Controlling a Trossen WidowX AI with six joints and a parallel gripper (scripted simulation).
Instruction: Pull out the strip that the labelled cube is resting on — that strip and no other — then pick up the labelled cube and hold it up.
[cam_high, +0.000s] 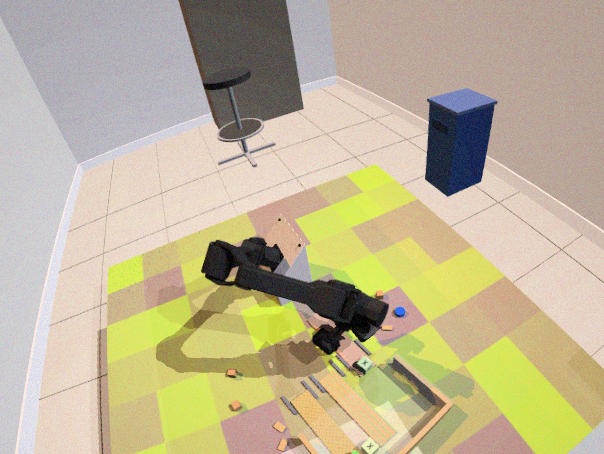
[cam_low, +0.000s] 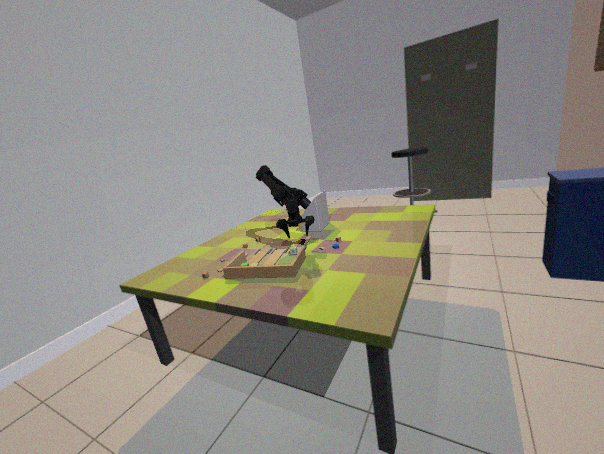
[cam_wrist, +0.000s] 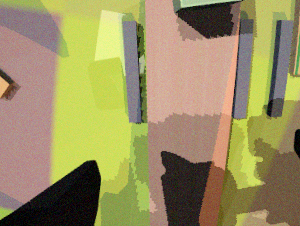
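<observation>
My gripper (cam_low: 297, 235) (cam_wrist: 198, 155) is open and empty, its fingers spread wide on either side of the pink strip and above it. The pink strip (cam_high: 351, 350) (cam_wrist: 190, 75) runs between two grey guide rails toward the tray. A pale green cube marked X (cam_high: 364, 364) (cam_low: 293, 250) (cam_wrist: 210, 4) sits on the far part of this strip. A second pale green X cube (cam_high: 370, 446) is by the far end of the orange dotted strip (cam_high: 322, 420); what it rests on is unclear. A striped orange strip (cam_high: 357, 405) lies between the dotted and pink ones.
A wooden-walled tray (cam_high: 435, 417) (cam_low: 260, 272) surrounds the far ends of the strips. A bright green piece (cam_low: 245, 264) is inside it. Small orange blocks (cam_high: 235, 405) (cam_high: 387, 328) and a blue disc (cam_high: 400, 311) (cam_low: 335, 246) lie on the table. A grey panel (cam_low: 320, 212) stands behind the arm.
</observation>
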